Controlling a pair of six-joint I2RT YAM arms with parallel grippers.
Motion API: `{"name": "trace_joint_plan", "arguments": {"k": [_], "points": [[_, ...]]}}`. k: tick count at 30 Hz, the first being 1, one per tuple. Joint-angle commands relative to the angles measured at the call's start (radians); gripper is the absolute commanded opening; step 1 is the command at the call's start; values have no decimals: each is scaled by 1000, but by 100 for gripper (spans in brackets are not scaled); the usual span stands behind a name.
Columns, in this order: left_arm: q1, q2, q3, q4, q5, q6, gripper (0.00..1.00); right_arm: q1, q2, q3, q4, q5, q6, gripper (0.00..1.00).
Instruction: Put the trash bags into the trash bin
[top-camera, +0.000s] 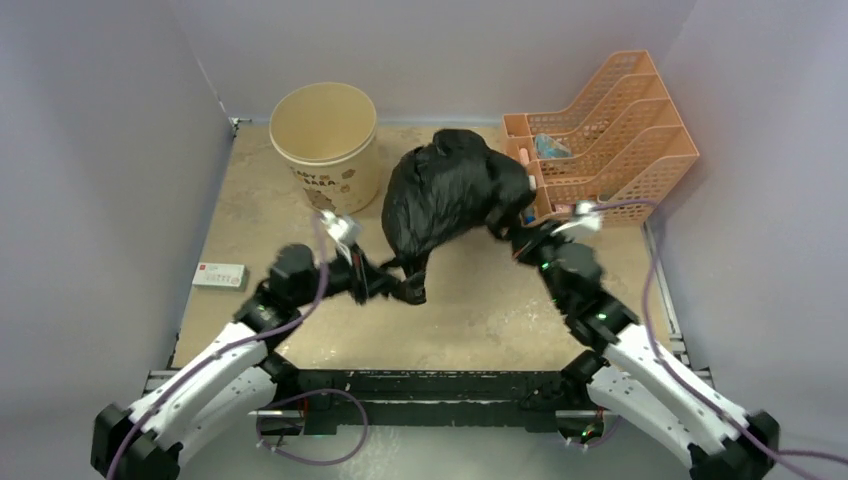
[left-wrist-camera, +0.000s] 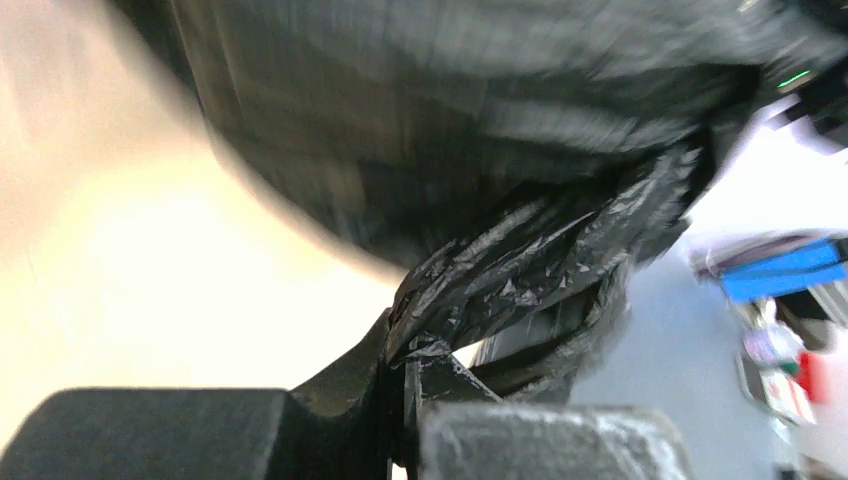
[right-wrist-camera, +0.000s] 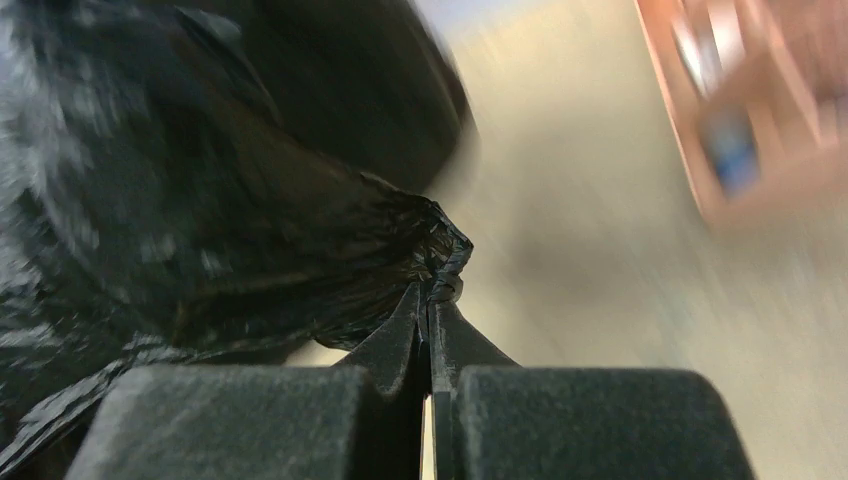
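Two arms hold one black bag (top-camera: 450, 190) between them over the bench (top-camera: 480, 320).
Left fingers (left-wrist-camera: 540, 440) are clamped on its twisted lower end, right fingers (right-wrist-camera: 590, 420) on another corner; it hangs just right of the bin (top-camera: 325, 135), whose brown lettering is too small to read.

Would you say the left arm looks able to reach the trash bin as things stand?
Probably yes: the trash bin stands close beyond the left end effector, though that grips the trash bag.
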Motion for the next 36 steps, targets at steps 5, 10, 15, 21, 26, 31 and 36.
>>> {"name": "trace_joint_plan", "arguments": {"k": [5,10,15,21,26,31,36], "points": [[0,25,-53,-18,7,-80,0,2,66,43,-89,-21,58,0],[0,186,478,-259,-26,121,0,2,134,457,-123,28,-152,0],[1,152,365,-224,-54,111,0,2,48,278,-49,60,-151,0],[0,101,-109,15,28,-126,0,2,105,-68,-143,-86,130,0],[2,103,118,-113,-11,-35,0,1,73,158,-146,-51,-1,0],[0,169,398,-256,-135,77,0,1,112,424,-93,-40,-206,0],[2,236,554,-255,-259,142,0,2,284,624,-37,-24,-354,0]]}}
